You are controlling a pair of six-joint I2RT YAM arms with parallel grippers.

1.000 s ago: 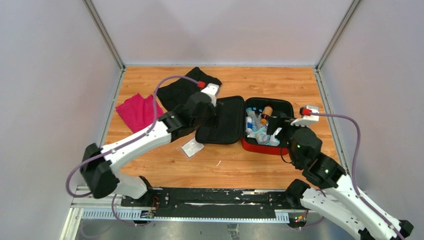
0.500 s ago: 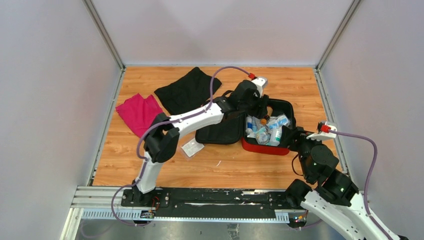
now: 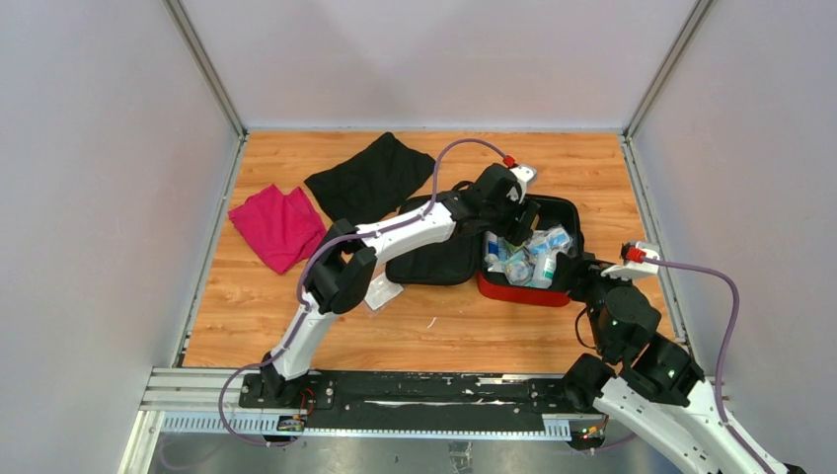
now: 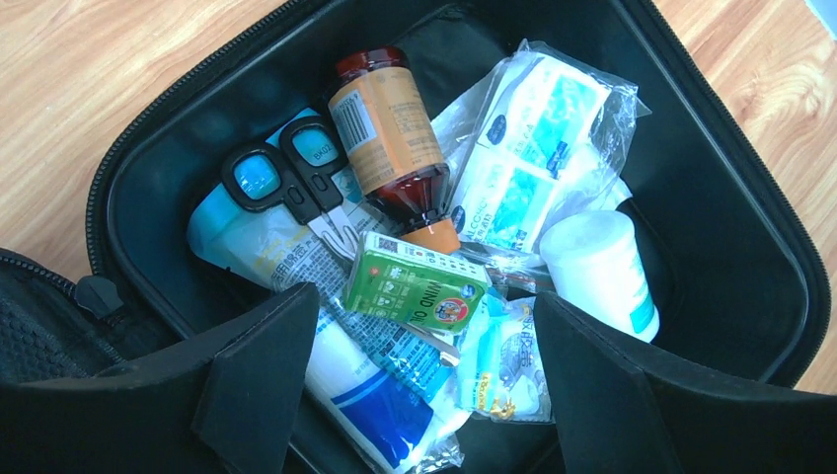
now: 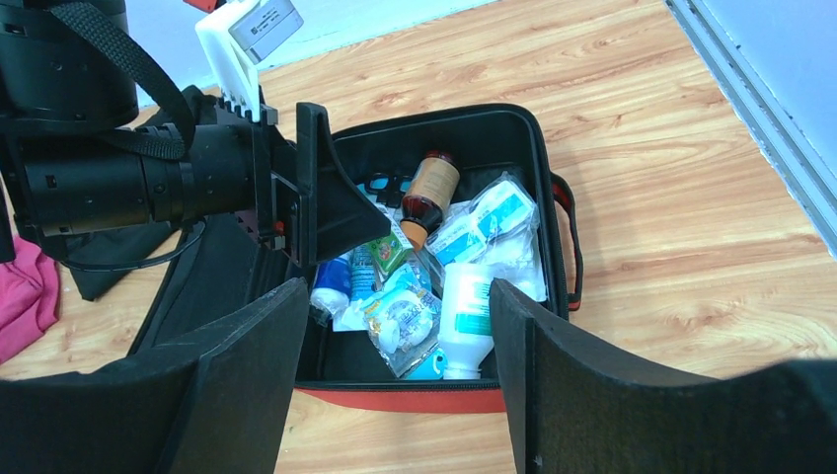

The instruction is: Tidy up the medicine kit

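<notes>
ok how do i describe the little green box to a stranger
Find the open red medicine kit on the right of the wooden table. In its filled half, the green box lies at the cap end of the brown bottle. It is the only green item among white and blue packets.

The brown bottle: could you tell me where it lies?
Left wrist view: the brown bottle lies inside the medicine kit, between the scissors and wrapped packets.
</notes>
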